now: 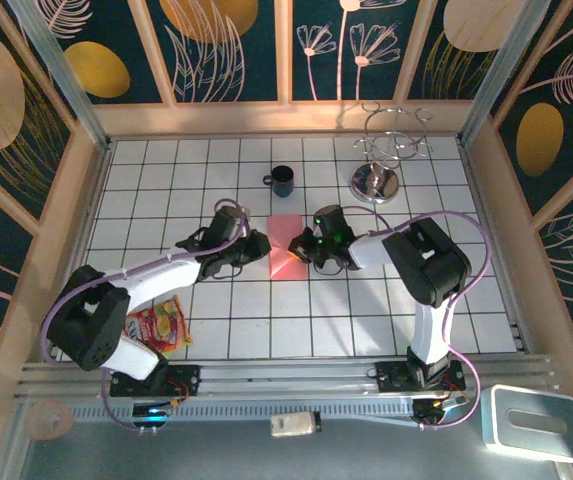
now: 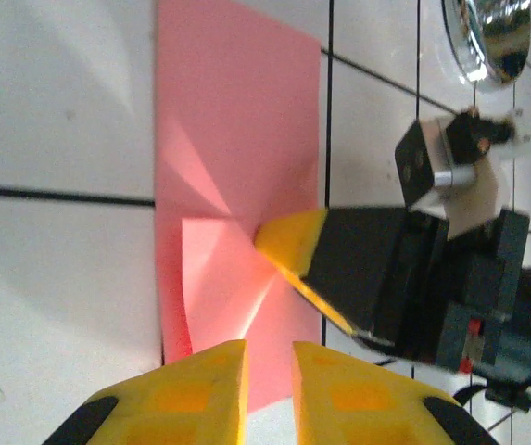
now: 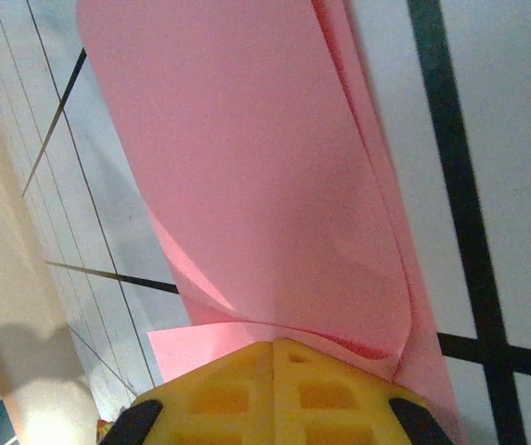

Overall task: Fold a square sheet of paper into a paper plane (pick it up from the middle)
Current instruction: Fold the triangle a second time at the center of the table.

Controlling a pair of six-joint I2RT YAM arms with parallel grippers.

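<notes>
The pink sheet of paper (image 1: 286,246) lies on the white tiled table (image 1: 366,300), folded over into layers. In the left wrist view the paper (image 2: 237,139) shows creases that fan out from my right gripper (image 2: 285,245), whose shut yellow tips press down on it. The right wrist view has the same shut tips (image 3: 274,348) at a curled fold of the paper (image 3: 265,185), with a flap sticking out to the left. My left gripper (image 2: 270,389) hovers at the paper's left edge, its jaws slightly open with nothing between them. From above, the left gripper (image 1: 258,250) and the right gripper (image 1: 311,246) flank the paper.
A dark mug (image 1: 282,180) stands behind the paper. A metal wire stand (image 1: 394,140) with a shiny round base (image 1: 374,182) is at the back right, and that base (image 2: 487,37) is also in the left wrist view. A snack packet (image 1: 159,327) lies near the left arm's base.
</notes>
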